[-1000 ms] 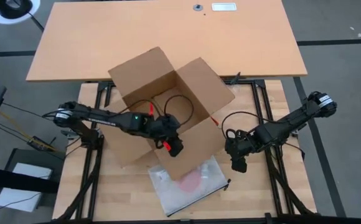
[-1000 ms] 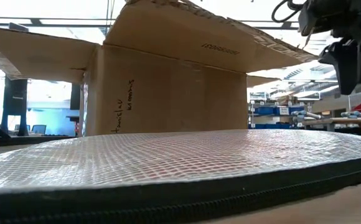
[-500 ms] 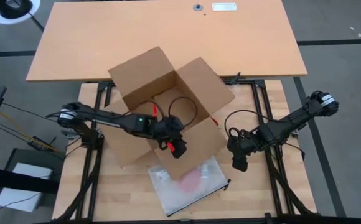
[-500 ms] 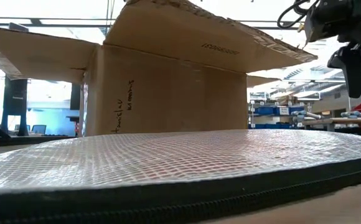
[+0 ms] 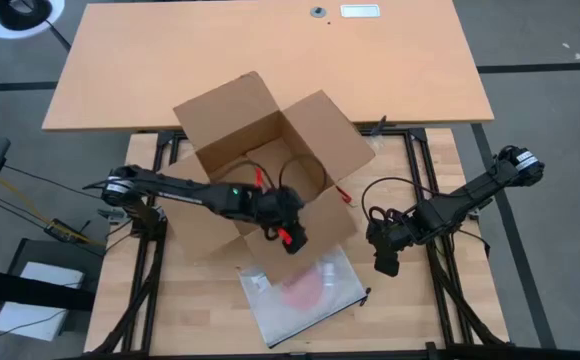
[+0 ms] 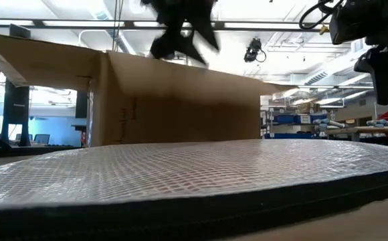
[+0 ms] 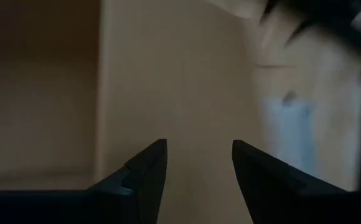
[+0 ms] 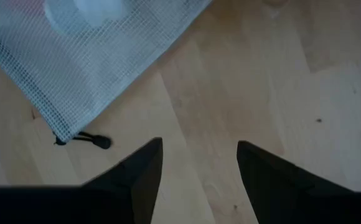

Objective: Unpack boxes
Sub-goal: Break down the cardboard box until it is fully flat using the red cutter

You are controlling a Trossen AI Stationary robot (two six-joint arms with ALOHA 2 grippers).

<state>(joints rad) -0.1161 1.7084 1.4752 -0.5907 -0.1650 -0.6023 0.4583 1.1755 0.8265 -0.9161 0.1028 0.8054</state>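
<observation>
The brown cardboard carton [image 5: 240, 125] stands open in the middle of the table, its four flaps spread outward; the low view shows its near wall [image 6: 180, 107]. My left gripper [image 5: 295, 243] reaches across the carton's opening from the left and hovers open over the near right flap [image 5: 320, 225]. In the left wrist view the open fingers [image 7: 199, 152] face plain cardboard. A clear mesh zip bag [image 5: 305, 295] with a red item lies flat on the table just near of that flap. My right gripper [image 5: 385, 265] hangs open above bare wood right of the bag. My left gripper stands over the carton's near right flap [image 7: 180, 74], fingers pointing down and toward the table's right. Whether the fingers touch the cardboard, I cannot tell.
The bag's zipper pull [image 8: 84, 140] lies on the wood close ahead of my right gripper. The bag [image 6: 180, 174] fills the low view's foreground. A wide light-brown desktop [image 5: 270, 45] lies beyond the carton. Dark frame rails [image 5: 440, 290] run along the table's sides.
My left gripper has moved toward the table's right and slightly nearer, out across the carton's near right flap. That flap, which stood raised in the low view, has dropped low, and the gripper now shows above the carton's edge there. The right gripper has drifted slightly right.
</observation>
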